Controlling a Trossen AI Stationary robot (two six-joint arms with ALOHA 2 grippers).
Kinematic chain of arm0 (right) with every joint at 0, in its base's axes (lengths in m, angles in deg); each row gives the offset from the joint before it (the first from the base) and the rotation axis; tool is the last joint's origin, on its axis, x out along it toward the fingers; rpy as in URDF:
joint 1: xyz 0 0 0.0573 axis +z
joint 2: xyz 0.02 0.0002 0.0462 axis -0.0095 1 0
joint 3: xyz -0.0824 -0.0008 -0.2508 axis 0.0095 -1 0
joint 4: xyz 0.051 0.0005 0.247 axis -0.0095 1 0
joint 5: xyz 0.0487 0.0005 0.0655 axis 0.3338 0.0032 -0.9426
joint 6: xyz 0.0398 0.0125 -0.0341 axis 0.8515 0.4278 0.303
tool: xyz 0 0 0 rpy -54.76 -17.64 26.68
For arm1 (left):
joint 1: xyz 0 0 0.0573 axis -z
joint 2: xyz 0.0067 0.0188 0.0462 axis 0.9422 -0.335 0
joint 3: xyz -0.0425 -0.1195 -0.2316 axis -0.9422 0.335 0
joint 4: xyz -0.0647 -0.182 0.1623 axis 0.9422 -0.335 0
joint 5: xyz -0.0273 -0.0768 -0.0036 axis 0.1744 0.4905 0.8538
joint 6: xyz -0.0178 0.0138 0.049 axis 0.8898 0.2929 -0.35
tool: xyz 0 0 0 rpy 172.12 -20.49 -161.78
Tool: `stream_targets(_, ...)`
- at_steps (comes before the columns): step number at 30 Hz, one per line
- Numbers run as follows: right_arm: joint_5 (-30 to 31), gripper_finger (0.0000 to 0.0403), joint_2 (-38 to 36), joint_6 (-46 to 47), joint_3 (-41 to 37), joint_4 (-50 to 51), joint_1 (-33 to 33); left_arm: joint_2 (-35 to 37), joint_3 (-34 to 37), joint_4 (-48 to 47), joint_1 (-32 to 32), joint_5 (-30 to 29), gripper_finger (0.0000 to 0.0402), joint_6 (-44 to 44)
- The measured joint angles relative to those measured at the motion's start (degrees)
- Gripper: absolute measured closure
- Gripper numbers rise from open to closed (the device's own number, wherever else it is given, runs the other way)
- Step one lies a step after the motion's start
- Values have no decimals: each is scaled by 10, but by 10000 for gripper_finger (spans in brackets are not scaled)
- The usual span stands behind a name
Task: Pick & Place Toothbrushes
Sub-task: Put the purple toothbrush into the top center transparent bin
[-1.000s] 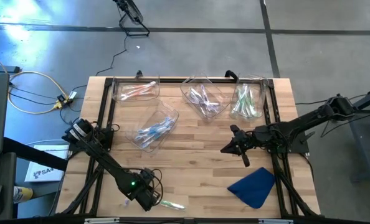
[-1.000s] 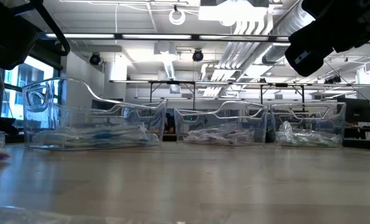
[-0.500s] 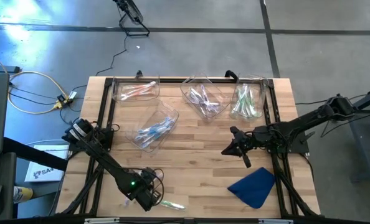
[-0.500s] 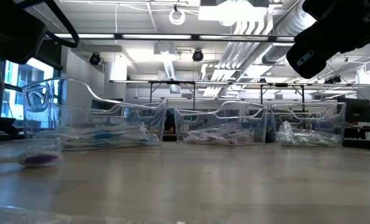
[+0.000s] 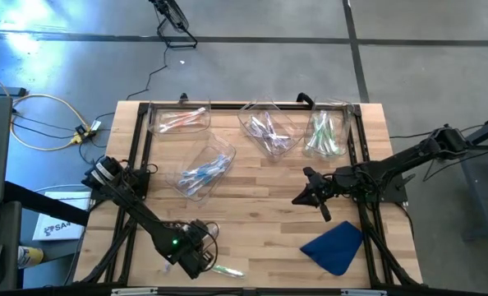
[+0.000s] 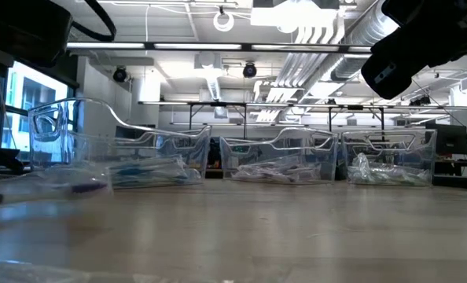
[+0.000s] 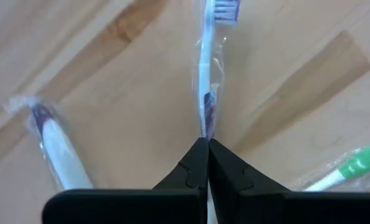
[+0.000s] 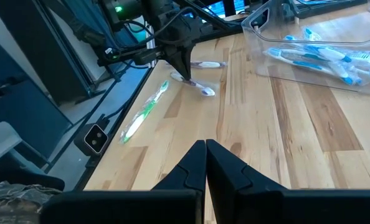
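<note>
Left gripper (image 7: 207, 144) sits low at the near edge of the wooden tabletop (image 5: 260, 185), toward the near left corner. Its jaws are pressed together on the handle of a white toothbrush with purple bristles in a clear wrapper (image 7: 205, 74), pinched near one end, so most of the brush sticks out past the tips.

Risks, as judged:
- End-grip on a slippery wrapper: the brush may pivot or slide out on lifting.
- The fingers may hold film more than handle; cannot confirm.
- Two loose brushes lie close by: a second wrapped purple-and-white toothbrush (image 7: 53, 140) just beside, and a green-and-white wrapped toothbrush (image 8: 144, 109) at the near edge. A sweep could knock either off the table.

Right gripper (image 8: 205, 163) hovers above mid-table toward the right, jaws pressed together, holding nothing; dark blue folded cloth (image 5: 334, 245) lies near it.

Four clear plastic bins (image 5: 270, 127) along the far half hold brushes sorted by colour.

Hard to make out: the held brush is a blur in the low view, and the arm covers it in the high view. Whether it has left the table is unclear.
</note>
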State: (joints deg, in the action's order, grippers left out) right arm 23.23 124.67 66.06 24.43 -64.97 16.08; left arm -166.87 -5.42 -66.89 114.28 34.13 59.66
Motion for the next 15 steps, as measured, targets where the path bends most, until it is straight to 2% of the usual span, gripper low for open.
stream_targets(15, 0, 400, 0, -5, 0, -1, 0, 18, -19, -12, -3, -109, 401, -66)
